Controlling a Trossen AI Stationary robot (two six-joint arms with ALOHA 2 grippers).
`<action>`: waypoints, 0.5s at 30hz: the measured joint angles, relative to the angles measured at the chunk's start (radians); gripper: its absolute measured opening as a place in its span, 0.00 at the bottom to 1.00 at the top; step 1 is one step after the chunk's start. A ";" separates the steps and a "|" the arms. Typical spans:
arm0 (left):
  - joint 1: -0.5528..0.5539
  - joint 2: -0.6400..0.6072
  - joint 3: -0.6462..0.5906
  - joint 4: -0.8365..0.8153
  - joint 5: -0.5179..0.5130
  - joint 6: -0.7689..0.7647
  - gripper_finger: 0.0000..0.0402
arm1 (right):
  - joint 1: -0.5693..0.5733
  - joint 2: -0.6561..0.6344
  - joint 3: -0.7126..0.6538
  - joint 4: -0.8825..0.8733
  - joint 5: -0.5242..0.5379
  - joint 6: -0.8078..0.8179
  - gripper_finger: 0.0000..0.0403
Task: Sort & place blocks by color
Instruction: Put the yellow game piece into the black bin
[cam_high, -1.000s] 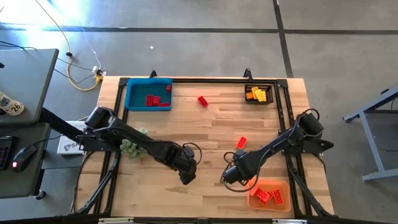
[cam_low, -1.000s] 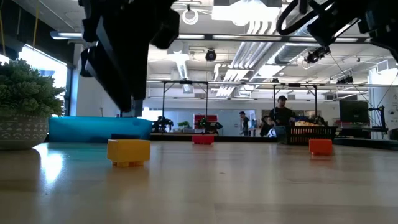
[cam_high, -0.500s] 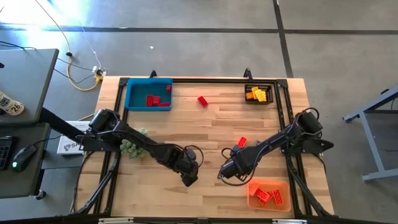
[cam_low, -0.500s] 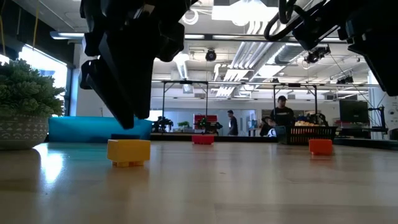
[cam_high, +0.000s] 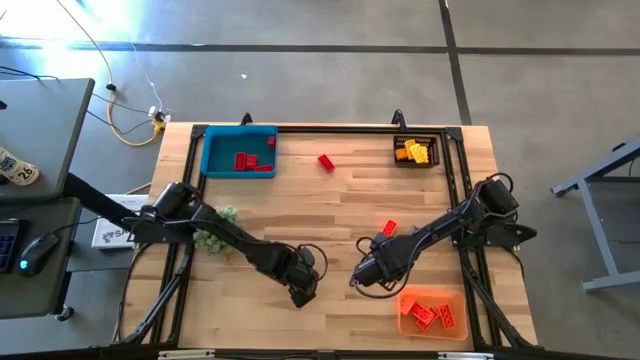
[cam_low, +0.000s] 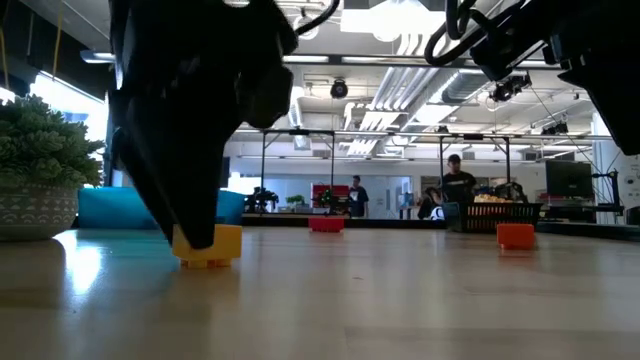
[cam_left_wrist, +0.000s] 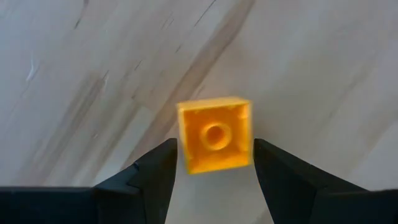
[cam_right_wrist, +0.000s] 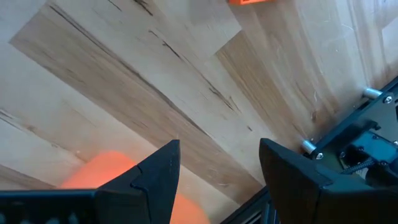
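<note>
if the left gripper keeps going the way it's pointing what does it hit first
Most likely the yellow block: it lies on the table straight ahead of the left gripper, in line with the gap between its open fingers.

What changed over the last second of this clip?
The left gripper came down toward the yellow block, which now sits between its open fingers, not yet gripped. The right gripper, open and empty, drew back from above the orange bin. Loose blocks and bins stayed put.
</note>
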 joint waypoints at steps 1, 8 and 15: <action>0.000 0.008 0.000 -0.006 0.000 0.003 0.50 | -0.001 0.000 0.000 0.000 0.000 0.005 0.51; -0.016 0.036 0.004 -0.012 -0.048 0.067 0.48 | 0.000 0.000 0.000 0.006 -0.015 0.050 0.51; -0.030 0.033 0.002 -0.018 -0.102 0.176 0.34 | 0.000 0.000 0.000 0.036 -0.029 0.115 0.51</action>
